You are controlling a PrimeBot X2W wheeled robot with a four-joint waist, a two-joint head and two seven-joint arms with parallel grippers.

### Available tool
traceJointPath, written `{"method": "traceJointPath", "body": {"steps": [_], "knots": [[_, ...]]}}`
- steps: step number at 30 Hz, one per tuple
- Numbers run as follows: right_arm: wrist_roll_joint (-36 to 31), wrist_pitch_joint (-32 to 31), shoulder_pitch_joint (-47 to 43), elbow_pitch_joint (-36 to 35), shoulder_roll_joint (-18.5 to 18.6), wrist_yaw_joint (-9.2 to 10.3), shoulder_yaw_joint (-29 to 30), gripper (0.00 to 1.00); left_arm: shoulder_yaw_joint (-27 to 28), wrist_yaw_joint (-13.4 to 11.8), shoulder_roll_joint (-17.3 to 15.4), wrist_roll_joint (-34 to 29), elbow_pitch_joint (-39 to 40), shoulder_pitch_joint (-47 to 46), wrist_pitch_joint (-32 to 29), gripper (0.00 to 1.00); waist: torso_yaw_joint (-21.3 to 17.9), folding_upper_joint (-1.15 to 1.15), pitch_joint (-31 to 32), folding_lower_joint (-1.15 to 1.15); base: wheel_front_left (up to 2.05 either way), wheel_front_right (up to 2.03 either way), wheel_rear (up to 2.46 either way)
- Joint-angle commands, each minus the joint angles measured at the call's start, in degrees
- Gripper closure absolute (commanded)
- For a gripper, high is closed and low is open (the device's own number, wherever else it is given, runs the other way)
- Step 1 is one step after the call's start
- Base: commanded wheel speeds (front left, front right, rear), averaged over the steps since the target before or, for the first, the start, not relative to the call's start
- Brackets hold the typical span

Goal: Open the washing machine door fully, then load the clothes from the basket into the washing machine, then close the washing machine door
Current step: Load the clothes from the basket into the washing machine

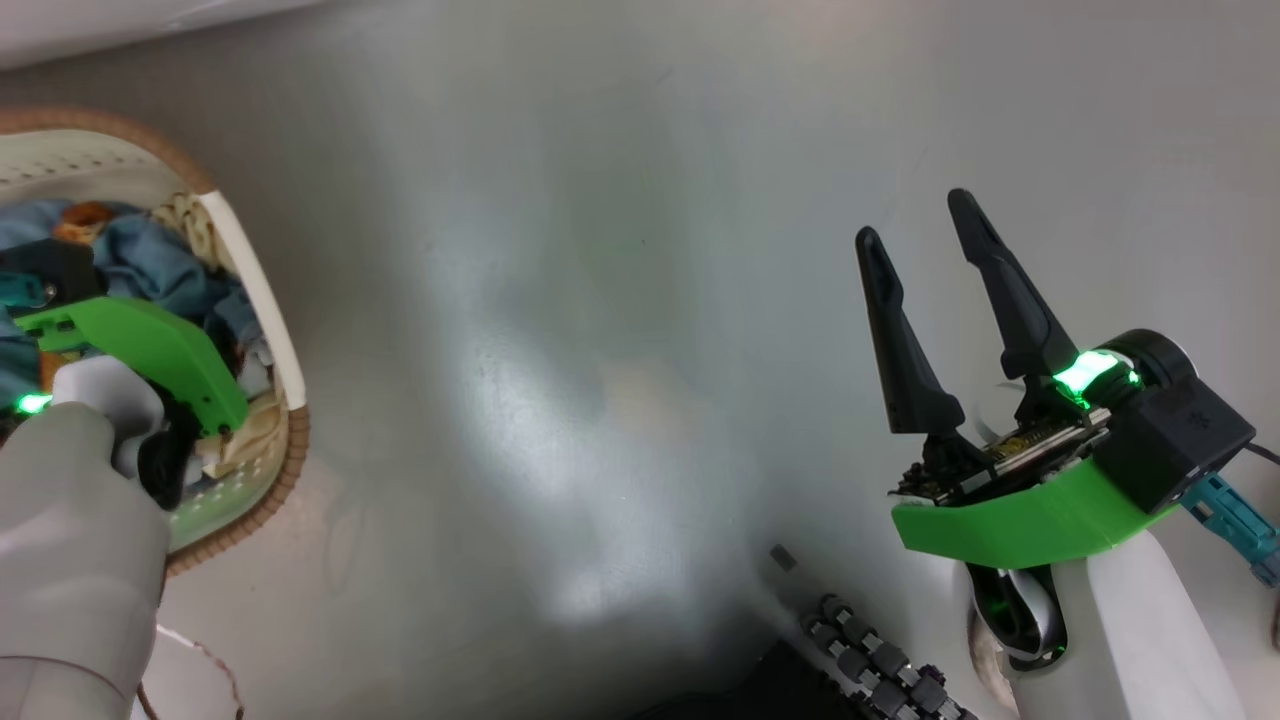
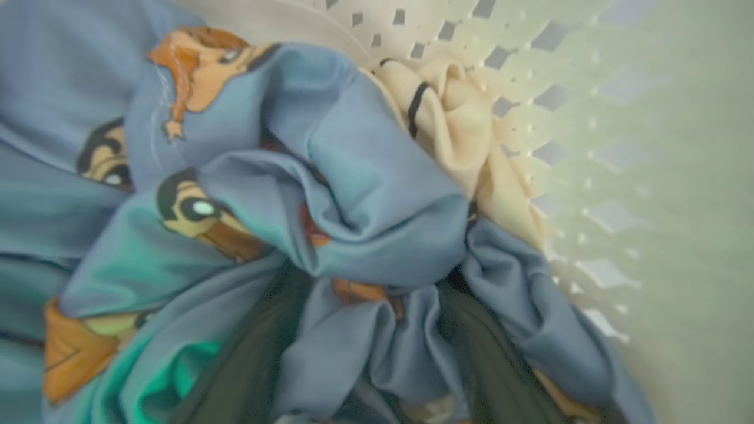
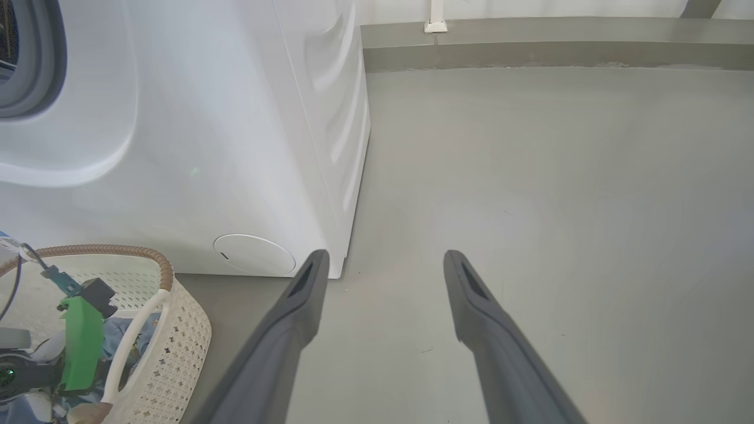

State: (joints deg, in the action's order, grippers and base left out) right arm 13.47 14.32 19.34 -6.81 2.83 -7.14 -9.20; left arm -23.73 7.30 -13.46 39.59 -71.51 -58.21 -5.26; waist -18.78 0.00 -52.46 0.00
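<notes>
Left pincer (image 2: 371, 306) spread, fingers (image 2: 247, 359) sunk into clothes (image 2: 365, 194) in basket (image 2: 589, 147), left edge of head view. Recommend: close on thick blue fold (image 2: 377, 235) between fingers (not cream scrap (image 2: 459, 129)), lift clear of rim (image 1: 290, 450). Right pincer (image 1: 915, 215) spread, empty, over floor (image 1: 600, 300).

Grey floor (image 1: 640, 300), basket (image 3: 182, 353), washing machine (image 3: 206, 147)

- A laundry corner, plain and utilitarian.
- A white front-loading washing machine (image 3: 206, 147) stands on a smooth grey floor (image 3: 530, 206) edged by grey skirting (image 3: 530, 41).
- A basket (image 3: 182, 347) of clothes (image 2: 365, 206) sits just beside it.
</notes>
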Motion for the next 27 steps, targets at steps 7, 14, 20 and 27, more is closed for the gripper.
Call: {"method": "traceJointPath", "body": {"steps": [7, 14, 20, 27], "knots": [[0.3, 0.7, -1.0, -1.2, 0.0, -0.35, -1.6, 0.0, 0.4, -0.3, -1.4, 0.8, -1.3, 0.2, -1.0, 1.0, -0.6, 0.0, -0.3, 0.0, 0.0, 0.0, 0.0], [0.2, 0.7, -0.9, -1.2, 0.0, -0.35, -1.2, 0.0, -0.4, -1.2, -1.6, 0.2, -1.8, 0.4, 0.9, 1.0, 0.1, 0.0, 0.1, 0.0, 0.0, 0.0, 0.0], [0.0, 0.7, -1.0, -1.0, 0.0, -0.35, 0.0, 0.0, -0.3, -1.3, -1.2, 0.4, -2.0, 1.1, 5.0, 1.0, 1.8, 0.0, 1.8, 0.0, 0.0, 0.0, 0.0], [-1.4, 0.7, -1.4, 0.0, 0.0, -0.35, 1.4, 0.0, -1.1, -1.1, 0.2, -0.1, -2.1, 2.7, 11.7, 1.0, 5.0, 0.0, 5.9, 0.0, 0.0, 0.0, 0.0]]}}
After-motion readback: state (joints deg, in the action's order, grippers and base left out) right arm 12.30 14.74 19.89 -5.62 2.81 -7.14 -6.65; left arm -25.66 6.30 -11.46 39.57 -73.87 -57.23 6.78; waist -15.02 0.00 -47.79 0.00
